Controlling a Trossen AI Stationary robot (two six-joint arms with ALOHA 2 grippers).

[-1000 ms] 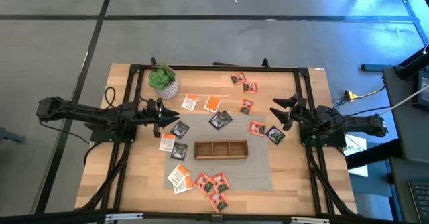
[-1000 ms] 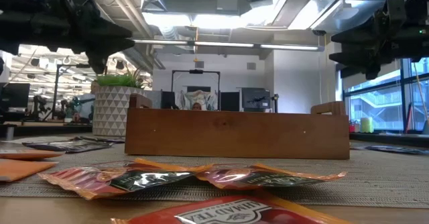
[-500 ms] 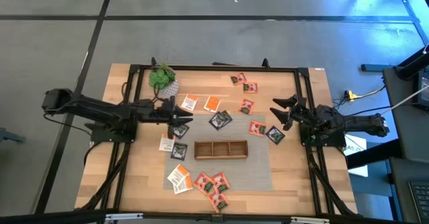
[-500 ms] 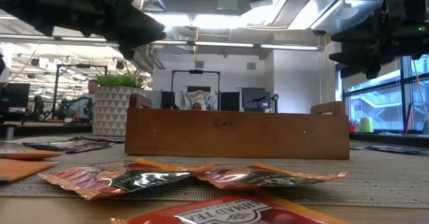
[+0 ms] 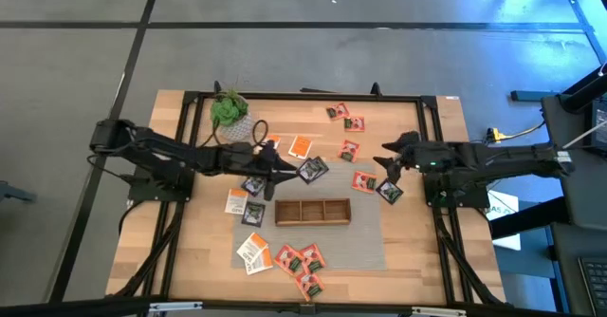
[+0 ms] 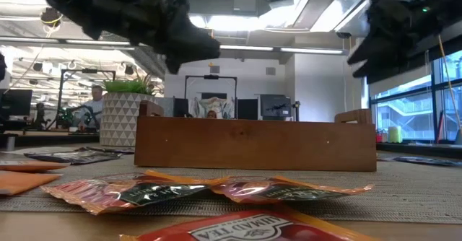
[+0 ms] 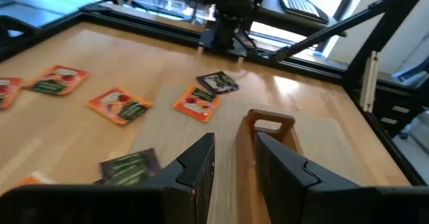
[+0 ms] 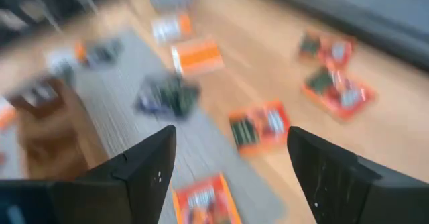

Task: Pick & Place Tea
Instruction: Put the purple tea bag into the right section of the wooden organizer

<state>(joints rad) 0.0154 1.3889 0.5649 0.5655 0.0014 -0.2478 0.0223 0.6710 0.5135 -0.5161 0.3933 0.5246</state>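
Lying flat and loose all over the table, the tea sachets are roughly square, except the white-and-orange ones, which are oblong; most sit turned cornerwise to the table edges. A dark grey sachet lies diamond-wise on the grey mat just beyond the wooden tray, with a second dark one off the tray's left end. An orange sachet lies farther back, near the potted plant. Red sachets are strewn toward the right and far edge, and a red cluster sits at the near side beside white-and-orange sachets. The left gripper is stretched out above the mat between the two dark sachets, its jaws a narrow gap apart and holding nothing; in the left wrist view a dark sachet lies on the table beside its fingers, with the tray's end ahead of them. The right gripper hovers over the right side with its jaws spread wide and empty; a red sachet and a dark one lie below and just beside it, though the right wrist view is too smeared to place them exactly between the jaws.
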